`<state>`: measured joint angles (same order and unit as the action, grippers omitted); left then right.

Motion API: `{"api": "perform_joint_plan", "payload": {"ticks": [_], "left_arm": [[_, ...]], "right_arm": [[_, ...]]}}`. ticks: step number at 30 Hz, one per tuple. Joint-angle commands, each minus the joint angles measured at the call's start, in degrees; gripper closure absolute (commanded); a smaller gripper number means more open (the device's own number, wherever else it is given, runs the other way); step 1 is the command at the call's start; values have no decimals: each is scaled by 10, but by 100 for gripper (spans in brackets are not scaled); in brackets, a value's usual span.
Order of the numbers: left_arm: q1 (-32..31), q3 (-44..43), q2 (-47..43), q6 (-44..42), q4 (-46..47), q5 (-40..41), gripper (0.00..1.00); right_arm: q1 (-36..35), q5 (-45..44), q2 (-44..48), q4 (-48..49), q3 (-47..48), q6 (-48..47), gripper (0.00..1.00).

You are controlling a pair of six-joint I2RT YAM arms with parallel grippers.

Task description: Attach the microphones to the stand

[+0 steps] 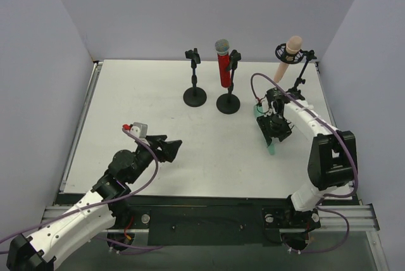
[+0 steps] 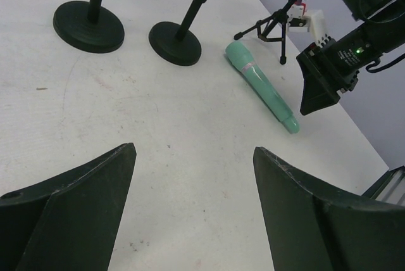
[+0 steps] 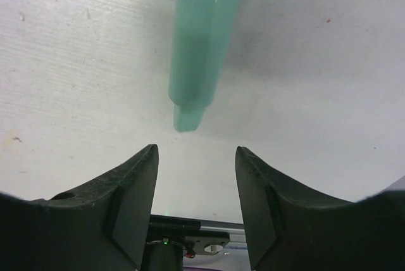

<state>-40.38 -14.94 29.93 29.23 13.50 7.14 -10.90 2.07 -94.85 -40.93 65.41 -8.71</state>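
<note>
Microphone [image 2: 259,84] lies on table [image 2: 158,138], before right end effector [image 3: 196,157].

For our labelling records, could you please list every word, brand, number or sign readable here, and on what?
None can be read. The mint green stick microphone, the glittery red microphone with silver mesh head, the peach-pink microphone and the black round-based stands show no print; the white block on the right arm looks blank.

You look down on a white table [image 1: 145,94], its top scuffed with faint marks and specks. Plain pale lilac-grey walls close it in: the back wall [image 1: 209,5] at 12 o'clock, the left wall [image 1: 38,94] at 9, the right wall [image 1: 373,62] at 3. A metal rail [image 1: 361,213] runs along the 6 o'clock edge. Your light is soft and even, and shadows are weak.
</note>
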Motion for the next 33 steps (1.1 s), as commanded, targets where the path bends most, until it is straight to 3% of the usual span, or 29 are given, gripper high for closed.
{"api": "perform_joint_plan", "payload": {"ticks": [1,5,10,12,14,17,18,22,27,28,29,33], "left_arm": [[3,-50,30,-22,52,-13,13],[15,-62,92,-35,86,-4,8],[147,-112,237,13,143,-114,8],[197,-148,308,42,167,-162,9],[228,-195,380,57,187,-199,10],[241,-288,475,29,212,-241,13],[241,-307,515,16,220,-258,14],[242,-402,628,-72,258,-294,17],[241,-484,716,-133,273,-322,20],[241,-499,736,-144,282,-326,21],[241,-504,756,-146,302,-332,22],[240,-524,808,-159,363,-343,27]], "right_arm": [[4,-3,67,-26,-13,-15,52],[3,16,146,-7,-33,-19,54],[20,80,237,-5,-2,-54,53],[73,194,246,-41,39,-134,47],[138,363,241,-52,39,-157,32],[163,476,207,-137,42,-244,10],[163,502,207,-150,40,-284,8],[163,500,261,-131,9,-293,7],[166,450,399,93,-125,-187,0],[166,442,406,155,-144,-120,0],[165,444,404,165,-153,-103,0],[164,476,375,62,-112,-194,7]]}}
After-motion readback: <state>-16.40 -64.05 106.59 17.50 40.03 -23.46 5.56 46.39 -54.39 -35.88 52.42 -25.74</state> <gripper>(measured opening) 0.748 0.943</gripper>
